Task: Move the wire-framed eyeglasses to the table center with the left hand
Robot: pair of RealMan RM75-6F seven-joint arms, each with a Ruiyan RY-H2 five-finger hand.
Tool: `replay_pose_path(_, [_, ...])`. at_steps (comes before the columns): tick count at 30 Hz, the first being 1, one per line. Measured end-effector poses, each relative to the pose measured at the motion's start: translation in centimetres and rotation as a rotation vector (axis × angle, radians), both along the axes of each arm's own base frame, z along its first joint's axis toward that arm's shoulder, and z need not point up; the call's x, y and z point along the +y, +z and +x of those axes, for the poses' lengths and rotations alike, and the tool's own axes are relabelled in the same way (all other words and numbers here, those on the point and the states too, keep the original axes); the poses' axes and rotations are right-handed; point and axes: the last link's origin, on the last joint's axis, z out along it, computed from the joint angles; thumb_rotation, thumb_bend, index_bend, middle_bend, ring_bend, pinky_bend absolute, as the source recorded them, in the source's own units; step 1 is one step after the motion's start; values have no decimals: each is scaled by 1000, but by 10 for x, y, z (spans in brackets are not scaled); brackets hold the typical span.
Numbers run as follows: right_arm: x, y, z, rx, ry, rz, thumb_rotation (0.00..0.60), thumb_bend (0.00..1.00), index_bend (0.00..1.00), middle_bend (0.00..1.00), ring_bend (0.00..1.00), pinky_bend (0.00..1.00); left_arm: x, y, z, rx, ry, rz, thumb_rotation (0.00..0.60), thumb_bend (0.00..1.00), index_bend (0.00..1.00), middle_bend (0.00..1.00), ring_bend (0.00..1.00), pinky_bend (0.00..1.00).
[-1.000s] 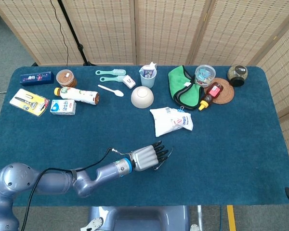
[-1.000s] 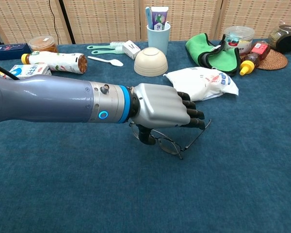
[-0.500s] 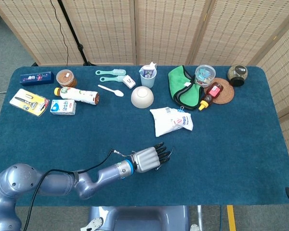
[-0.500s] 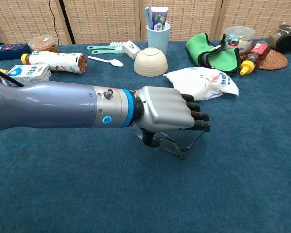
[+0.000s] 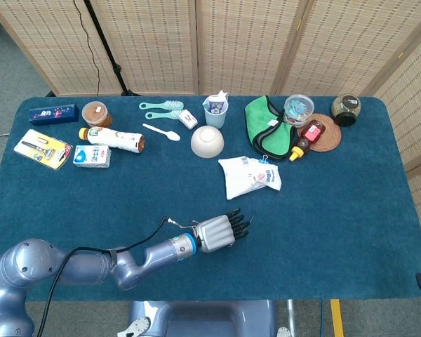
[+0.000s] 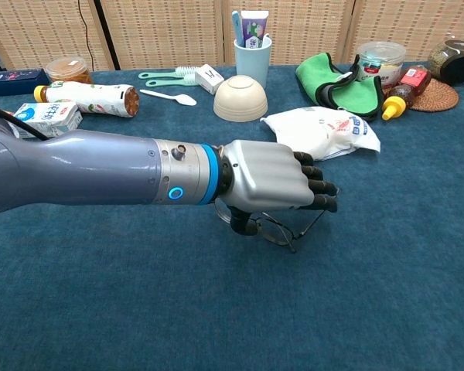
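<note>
A dark blue carpet-covered surface [image 5: 337, 232] carries everything in the scene. The robot's grey metal left arm [image 6: 85, 174] reaches in from the near left, and its silver left hand [image 6: 267, 185] with black fingers [image 6: 319, 188] sits low over the near middle of the surface. The fingers are nearly straight over the thin wire-framed eyeglasses [image 6: 282, 229], with the thumb underneath at the frame, but the hand is open and not yet grasping them. A lens and one temple show below and to the right of the palm, close to the surface; whether they touch it cannot be told. In the head view the hand [image 5: 217, 232] covers the eyeglasses almost wholly. The right hand's black fingers are seen at the right edge of the head view.

Beyond the hand, to the right, lies a white plastic bag with printed label [image 6: 322, 130]. Further off are a folded green cloth with black trim [image 6: 336, 85] and a cream upturned bowl [image 6: 240, 98]. At the far left lies a white bottle with yellow cap on its side [image 6: 85, 98]. Behind the bowl stands a light blue cup holding a toothpaste tube [image 6: 252, 48], and just left of it lies a white plastic spoon [image 6: 168, 96].
</note>
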Motion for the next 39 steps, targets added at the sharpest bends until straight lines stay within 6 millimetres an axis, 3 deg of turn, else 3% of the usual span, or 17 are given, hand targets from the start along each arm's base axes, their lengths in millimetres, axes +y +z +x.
replay_pose_path(12, [0,1,0,2,-4,-4,600,305,326,147,190,289,2,-1,1,-9,10,5,600,289,242,0,0,0])
replay_pose_path(29, [-1,0,2,4,2,-4,600,304,345,147,191,294,2,3,-4,-40,28,7,600,290,523,0,0,0])
replay_pose_path(39, [-1,0,3,3,7,-2,600,304,354,147,191,300,4,9,-8,-67,50,5,600,290,615,0,0,0])
